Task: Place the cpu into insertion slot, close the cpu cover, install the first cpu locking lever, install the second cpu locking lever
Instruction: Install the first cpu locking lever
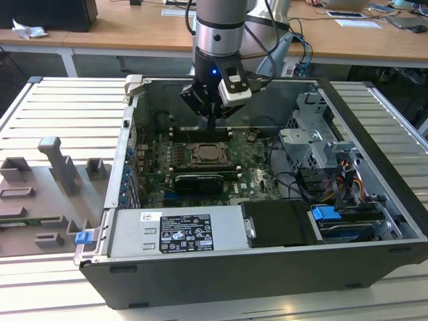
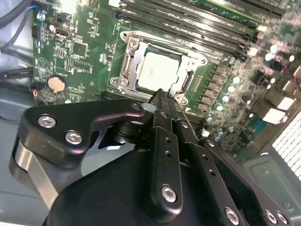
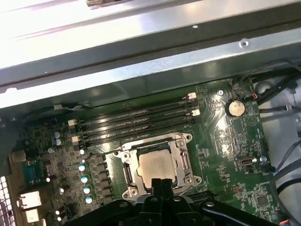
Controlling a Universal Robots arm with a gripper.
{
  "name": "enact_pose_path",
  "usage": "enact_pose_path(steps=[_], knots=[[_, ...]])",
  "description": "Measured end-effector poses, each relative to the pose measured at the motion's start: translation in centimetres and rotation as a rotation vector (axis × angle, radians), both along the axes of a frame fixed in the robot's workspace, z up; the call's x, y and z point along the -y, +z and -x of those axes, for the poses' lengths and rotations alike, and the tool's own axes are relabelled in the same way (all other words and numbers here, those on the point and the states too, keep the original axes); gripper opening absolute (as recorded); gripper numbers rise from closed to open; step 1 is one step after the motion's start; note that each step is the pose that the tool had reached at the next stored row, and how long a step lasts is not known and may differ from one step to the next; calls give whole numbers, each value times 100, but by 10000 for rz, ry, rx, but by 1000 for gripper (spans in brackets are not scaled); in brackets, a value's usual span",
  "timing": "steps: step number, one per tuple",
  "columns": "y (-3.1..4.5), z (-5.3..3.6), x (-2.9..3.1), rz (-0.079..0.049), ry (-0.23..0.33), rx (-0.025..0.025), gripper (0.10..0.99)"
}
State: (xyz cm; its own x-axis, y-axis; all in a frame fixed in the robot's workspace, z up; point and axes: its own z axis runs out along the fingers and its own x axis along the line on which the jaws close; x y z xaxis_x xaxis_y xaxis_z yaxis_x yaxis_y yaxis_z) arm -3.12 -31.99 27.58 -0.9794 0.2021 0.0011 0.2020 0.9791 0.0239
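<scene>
cpu [image 3: 157, 165] seated in insertion slot [image 3: 121, 155]; cpu cover [image 3: 183, 162] looks down over it. Pincer [image 3: 160, 182] pressed together, holding nothing, tip at socket edge. Likely locking-lever step in hand. Needs precise tip contact: push down, then sideways under hook.

lid-off case, free from above, crowded round the socket

the case [image 1: 221, 274] lies open on top, so the drop from above is free. the gripper [image 1: 212, 124] hangs inside it with its fingers pressed together, slim, just over an edge of the insertion slot [image 3: 126, 162]. the memory slots [image 3: 136, 123] run close beside the slot, with the case wall [image 1: 267, 100] beyond them. on the slot's other side lies the long black card [image 1: 198, 182], near. the drive cage [image 1: 314, 137] and cables [image 1: 297, 179] fill the exterior view's right, and the power supply box [image 1: 177, 231] walls the front. low bare board lies round the coin cell [image 3: 234, 108].
</scene>
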Motion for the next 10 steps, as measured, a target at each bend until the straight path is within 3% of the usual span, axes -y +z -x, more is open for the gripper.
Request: enact_pose_path(steps=[2,5,10], knots=[[1,1,0,0,503,10,106],[0,1,0,1,1782,10,106],[-5,1,0,0,2939,10,106]])
